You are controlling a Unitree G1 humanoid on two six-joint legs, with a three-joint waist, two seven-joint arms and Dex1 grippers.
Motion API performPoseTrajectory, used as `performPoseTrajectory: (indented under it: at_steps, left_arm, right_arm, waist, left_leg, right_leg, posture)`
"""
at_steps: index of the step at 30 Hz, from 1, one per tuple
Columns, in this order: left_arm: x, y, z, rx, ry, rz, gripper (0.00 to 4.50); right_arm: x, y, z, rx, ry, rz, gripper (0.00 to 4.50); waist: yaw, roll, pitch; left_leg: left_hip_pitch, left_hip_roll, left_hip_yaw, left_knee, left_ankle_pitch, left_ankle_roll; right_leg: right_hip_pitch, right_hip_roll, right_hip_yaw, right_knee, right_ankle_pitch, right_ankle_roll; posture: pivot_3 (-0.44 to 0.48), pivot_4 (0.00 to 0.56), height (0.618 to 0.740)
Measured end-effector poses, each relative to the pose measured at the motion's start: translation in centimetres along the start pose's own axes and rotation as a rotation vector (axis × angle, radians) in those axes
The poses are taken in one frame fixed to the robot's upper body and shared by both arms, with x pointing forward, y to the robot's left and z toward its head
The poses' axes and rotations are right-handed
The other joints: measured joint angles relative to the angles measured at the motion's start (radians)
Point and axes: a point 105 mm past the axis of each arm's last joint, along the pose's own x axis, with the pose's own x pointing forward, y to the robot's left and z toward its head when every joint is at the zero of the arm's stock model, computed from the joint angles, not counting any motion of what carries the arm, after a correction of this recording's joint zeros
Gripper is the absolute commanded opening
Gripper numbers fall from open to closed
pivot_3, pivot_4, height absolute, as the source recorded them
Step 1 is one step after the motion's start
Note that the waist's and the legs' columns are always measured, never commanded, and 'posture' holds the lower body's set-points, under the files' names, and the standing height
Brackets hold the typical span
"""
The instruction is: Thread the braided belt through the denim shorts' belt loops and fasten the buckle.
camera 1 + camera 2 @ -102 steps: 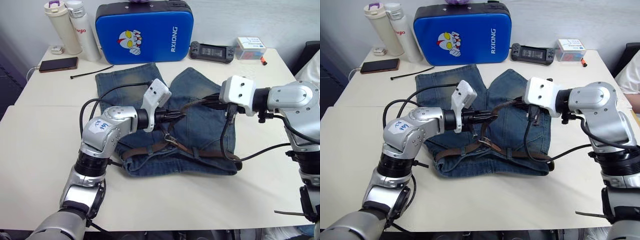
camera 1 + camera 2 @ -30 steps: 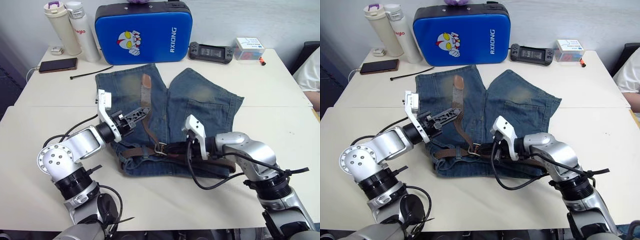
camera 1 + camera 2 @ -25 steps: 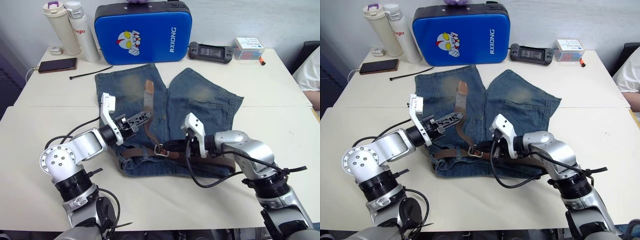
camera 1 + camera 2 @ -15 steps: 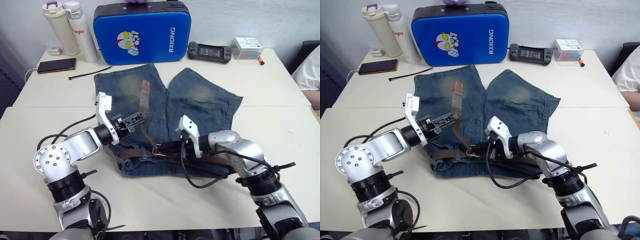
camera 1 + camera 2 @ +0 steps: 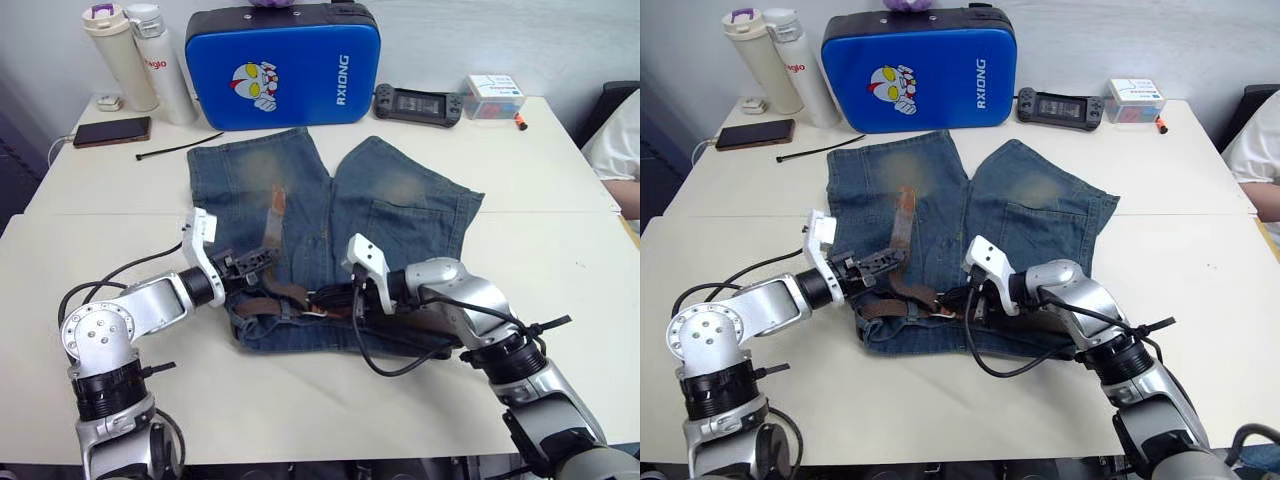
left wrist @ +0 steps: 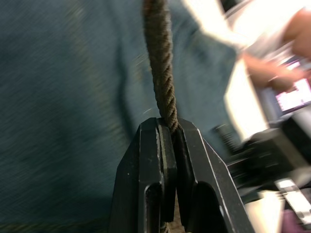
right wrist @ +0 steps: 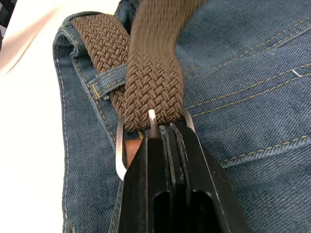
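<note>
The denim shorts (image 5: pixel 400 215) lie flat mid-table, waistband toward me. The braided belt (image 5: pixel 420 325) runs along the waistband under a belt loop (image 7: pixel 109 80). Its free end (image 5: pixel 274 205) rises over the left leg, and my left gripper (image 5: pixel 262 262) is shut on it just left of the waistband's middle. The left wrist view has that strap (image 6: pixel 160 73) edge-on between the shut fingers (image 6: pixel 146 145). My right gripper (image 5: pixel 325 298) is shut on the silver buckle (image 7: pixel 119 155) at the waistband's middle. The strap (image 7: pixel 153 82) passes through the frame, with the prong (image 7: pixel 152 119) lying against it.
A blue case (image 5: pixel 285 65), two bottles (image 5: pixel 125 55), a phone (image 5: pixel 110 131) and a black cable tie (image 5: pixel 180 146) sit at the back left. A game console (image 5: pixel 418 102) and a small box (image 5: pixel 492 95) are back right. A person's sleeve (image 5: pixel 615 140) shows at the right edge.
My left gripper has drawn the belt's free end down and toward the waistband, so the strap lies lower. My right gripper has slid slightly left with the buckle.
</note>
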Motion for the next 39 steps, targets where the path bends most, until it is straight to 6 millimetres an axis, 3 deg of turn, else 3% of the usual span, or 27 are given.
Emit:
performPoseTrajectory:
  at_steps: [27, 39]
  left_arm:
    - [0.0, 1.1, -0.1, 0.044, -0.014, 0.052, 0.00]
    - [0.6, -1.1, 1.9, 0.007, -0.084, -0.051, 0.00]
  right_arm:
    - [0.4, 0.1, 0.1, 0.017, 0.012, 0.058, 0.03]
    - [1.7, 0.5, 0.3, -0.061, 0.200, 0.063, 0.03]
  waist:
    - [-0.002, 0.000, 0.000]
    - [-0.014, -0.002, -0.003]
  left_leg:
    - [0.001, 0.000, 0.000, -0.001, 0.000, 0.000]
    - [0.009, 0.002, 0.001, -0.003, -0.002, -0.003]
  right_leg:
    - [0.000, -0.001, 0.000, 0.000, 0.000, 0.000]
    - [0.005, -0.002, 0.003, 0.000, 0.000, 0.000]
  posture:
    - [0.000, 0.150, 0.725]
    - [0.000, 0.150, 0.725]
